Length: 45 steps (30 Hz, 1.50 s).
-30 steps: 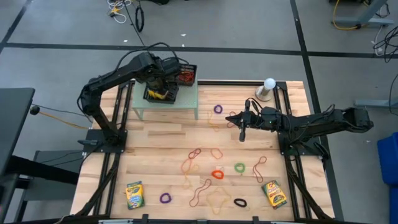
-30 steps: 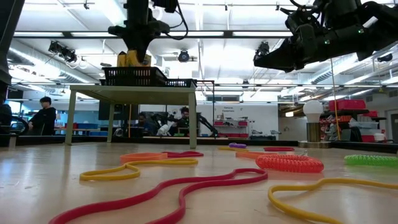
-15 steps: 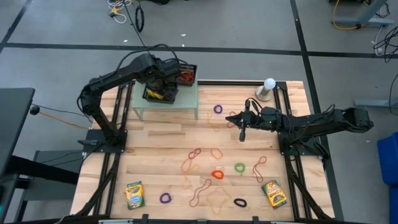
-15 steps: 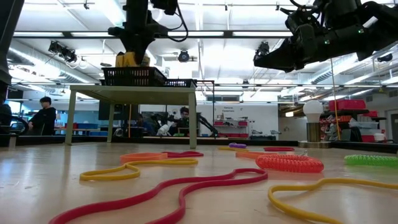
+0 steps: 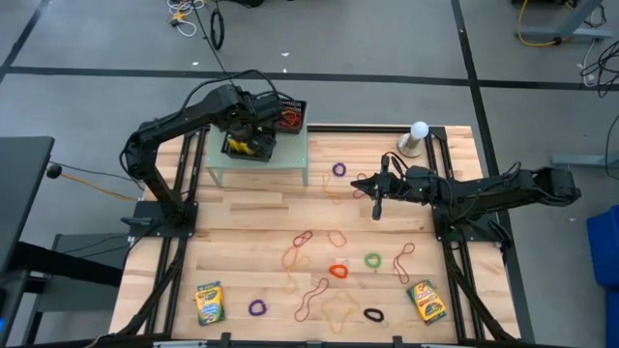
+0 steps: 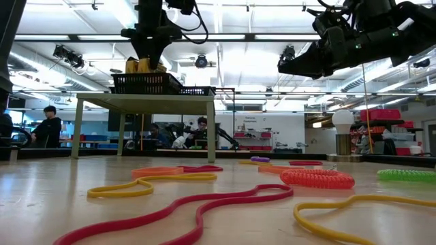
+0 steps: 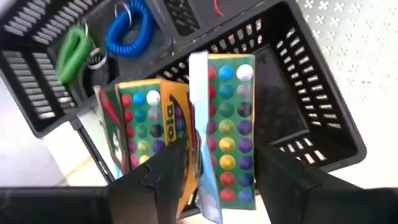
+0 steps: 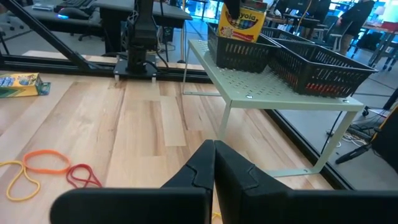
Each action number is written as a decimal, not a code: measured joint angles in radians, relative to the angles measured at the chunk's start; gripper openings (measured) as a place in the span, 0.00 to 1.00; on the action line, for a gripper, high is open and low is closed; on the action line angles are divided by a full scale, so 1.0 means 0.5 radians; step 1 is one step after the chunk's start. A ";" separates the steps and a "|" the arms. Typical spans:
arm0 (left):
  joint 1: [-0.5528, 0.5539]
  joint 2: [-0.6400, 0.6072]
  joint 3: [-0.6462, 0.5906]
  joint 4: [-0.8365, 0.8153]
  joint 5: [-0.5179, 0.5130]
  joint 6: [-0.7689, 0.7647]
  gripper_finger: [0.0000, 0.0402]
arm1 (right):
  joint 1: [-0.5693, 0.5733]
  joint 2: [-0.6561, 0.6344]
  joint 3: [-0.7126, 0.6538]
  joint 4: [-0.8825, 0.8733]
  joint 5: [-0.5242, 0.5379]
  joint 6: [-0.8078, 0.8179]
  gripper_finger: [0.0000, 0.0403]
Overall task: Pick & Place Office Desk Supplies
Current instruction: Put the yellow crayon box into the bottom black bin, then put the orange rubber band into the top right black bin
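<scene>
Left gripper [image 7: 214, 163]: held over the near black tray [image 7: 311, 118] on the green shelf [image 5: 290, 153]; fingers are spread, one on each side of a crayon box [image 7: 227, 130] standing on end in the tray, and contact cannot be made out.
Second box [image 7: 146, 134]: leaned beside the first, in the same tray.
Coils: a green coil [image 7: 71, 50] and a blue coil [image 7: 127, 31] are seen in the next compartment.
Far tray [image 5: 290, 116]: red bands are seen inside.
Right gripper [image 5: 376, 208]: hung above the table middle, fingers pressed together, nothing held (a thin seam only in the right wrist view).
Loose boxes: one box [image 5: 209, 302] lies at the table's near left, another [image 5: 426, 301] at the near right, both well apart from either gripper.
Bands: loops are scattered over the near half, among them an orange loop [image 5: 338, 271], a green loop [image 5: 372, 260], a purple loop [image 5: 257, 308] and a black loop [image 5: 373, 314].
Surface: a pale wood table [image 5: 242, 222] in a black frame; a white ball stand [image 5: 416, 137] is set at the far right corner.
Room: grey floor with dark tape lines; in the low view ceiling lights, benches and a seated person [image 6: 48, 126] are seen beyond.
Writing: "yola" is read on the box in the right wrist view [image 8: 242, 18]; other print is too small.
</scene>
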 joint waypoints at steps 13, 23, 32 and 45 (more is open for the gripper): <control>-0.125 -0.001 0.280 0.002 -0.121 0.214 0.49 | 0.000 0.000 0.000 0.000 -0.002 -0.001 0.03; -0.301 -0.002 0.197 0.058 -0.085 0.555 0.22 | 0.000 0.000 0.000 0.000 -0.012 -0.005 0.03; -0.230 0.001 -0.082 0.306 -0.072 0.642 0.02 | 0.000 0.000 0.000 0.000 -0.011 0.001 0.03; -0.221 0.000 -0.303 0.436 -0.173 0.835 0.02 | 0.000 0.000 0.000 0.000 -0.008 0.001 0.03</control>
